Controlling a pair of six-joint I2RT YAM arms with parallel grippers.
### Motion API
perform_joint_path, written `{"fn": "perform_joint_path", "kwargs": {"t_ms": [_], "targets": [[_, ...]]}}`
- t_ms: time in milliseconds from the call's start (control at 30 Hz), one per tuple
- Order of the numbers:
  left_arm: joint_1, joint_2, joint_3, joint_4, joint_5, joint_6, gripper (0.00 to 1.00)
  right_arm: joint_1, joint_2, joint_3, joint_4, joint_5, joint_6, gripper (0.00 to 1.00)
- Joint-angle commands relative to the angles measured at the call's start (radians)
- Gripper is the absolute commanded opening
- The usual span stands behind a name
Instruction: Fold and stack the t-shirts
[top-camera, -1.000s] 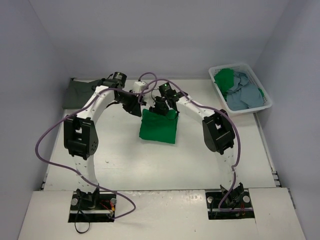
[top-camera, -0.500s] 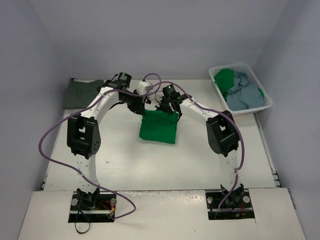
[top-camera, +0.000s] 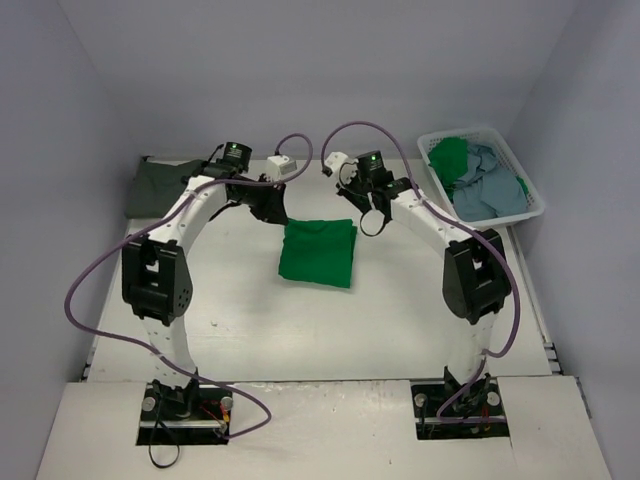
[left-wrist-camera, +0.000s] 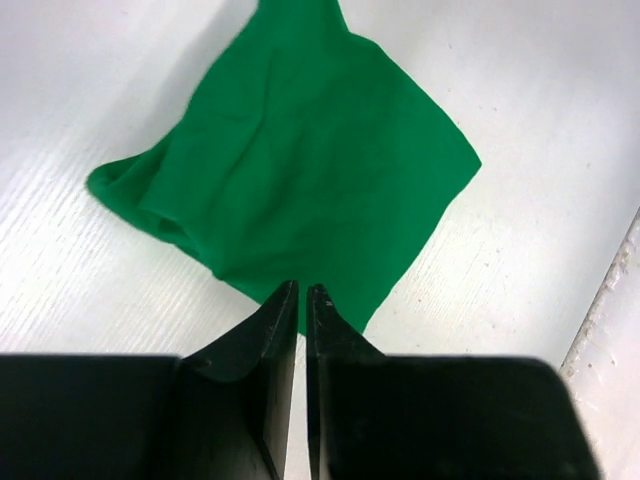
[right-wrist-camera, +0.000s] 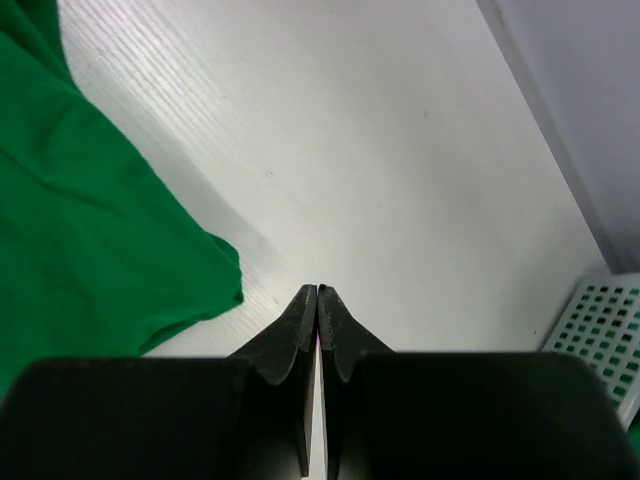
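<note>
A bright green t-shirt (top-camera: 318, 252) lies folded into a rough square at the middle of the table, free of both grippers. In the left wrist view the green t-shirt (left-wrist-camera: 300, 170) spreads just beyond my left gripper (left-wrist-camera: 302, 287), which is shut with nothing between its fingers. My left gripper (top-camera: 270, 205) hovers by the shirt's far left corner. My right gripper (top-camera: 373, 217) is off the far right corner, shut and empty. The right wrist view has my right gripper (right-wrist-camera: 319, 288) over bare table with the shirt's edge (right-wrist-camera: 80, 230) to its left. A dark grey-olive t-shirt (top-camera: 160, 185) lies folded at the far left.
A white plastic basket (top-camera: 465, 131) stands at the far right and holds a light blue t-shirt (top-camera: 490, 190) and more green cloth (top-camera: 450, 158). Its corner (right-wrist-camera: 600, 330) shows in the right wrist view. Purple cables loop above both arms.
Both grippers have come off the green shirt's far edge. The right arm swung right toward the basket and its jaws shut. The left jaws closed further.
</note>
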Motion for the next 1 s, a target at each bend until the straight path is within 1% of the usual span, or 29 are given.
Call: {"fn": "perform_joint_path", "kwargs": {"t_ms": [0,33,167,200,267,300,400,500,733,967], "targets": [[0.029,-0.109,-0.008,0.075,0.039,-0.042,0.03,-0.034,-0.084,-0.011,0.039,-0.018,0.08,0.0],[0.032,-0.118,-0.028,0.085,0.035,-0.048,0.0,-0.035,-0.087,-0.025,0.036,-0.025,0.084,0.0],[0.035,-0.111,-0.063,0.143,0.073,-0.091,0.0,-0.038,-0.11,-0.071,0.011,-0.148,0.109,0.0],[0.035,-0.103,-0.066,0.148,0.079,-0.104,0.0,-0.038,-0.11,-0.074,0.004,-0.21,0.12,0.0],[0.035,-0.074,-0.066,0.158,0.091,-0.116,0.0,-0.038,-0.097,-0.079,-0.021,-0.266,0.129,0.0],[0.035,-0.068,-0.066,0.165,0.102,-0.127,0.0,-0.038,-0.092,-0.079,-0.029,-0.319,0.133,0.0],[0.035,-0.027,-0.062,0.181,0.123,-0.145,0.0,-0.038,-0.084,-0.091,-0.036,-0.405,0.141,0.0],[0.035,-0.007,-0.059,0.194,0.12,-0.151,0.0,-0.04,-0.084,-0.093,-0.035,-0.459,0.15,0.0],[0.033,0.055,-0.048,0.247,0.094,-0.171,0.0,-0.041,-0.064,-0.097,-0.035,-0.508,0.157,0.0],[0.03,0.113,-0.036,0.319,0.081,-0.228,0.0,-0.048,-0.012,-0.102,-0.033,-0.519,0.153,0.0]]}}
